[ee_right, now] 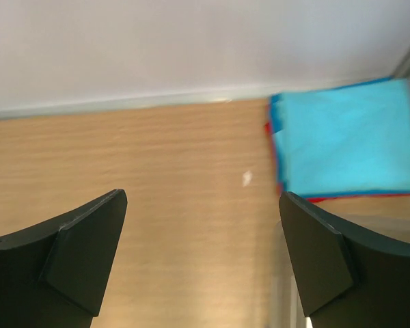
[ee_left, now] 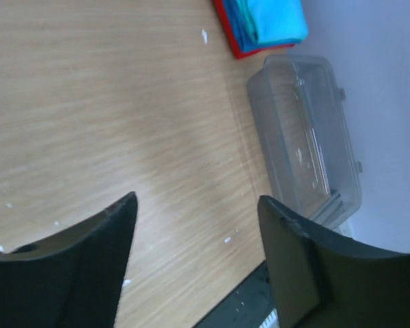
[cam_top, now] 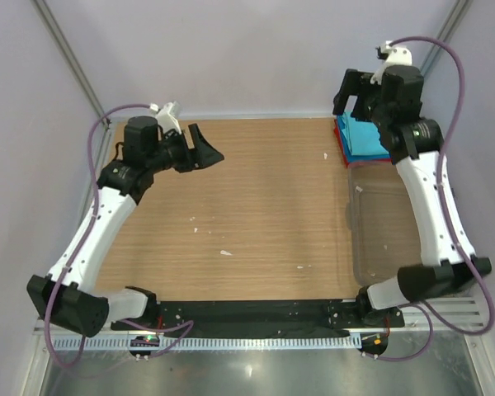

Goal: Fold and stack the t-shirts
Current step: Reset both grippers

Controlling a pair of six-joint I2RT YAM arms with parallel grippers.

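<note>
Left tool (ee_left: 197, 198), right tool (ee_right: 203, 193): spread wide, empty.

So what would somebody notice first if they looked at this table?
Probably the bright stack of folded cloth t-shirts in the far right corner, turquoise on top and red at the bottom. Next comes the clear plastic tub just nearer the arms. Then the black left gripper and right gripper, both open and empty.
</note>
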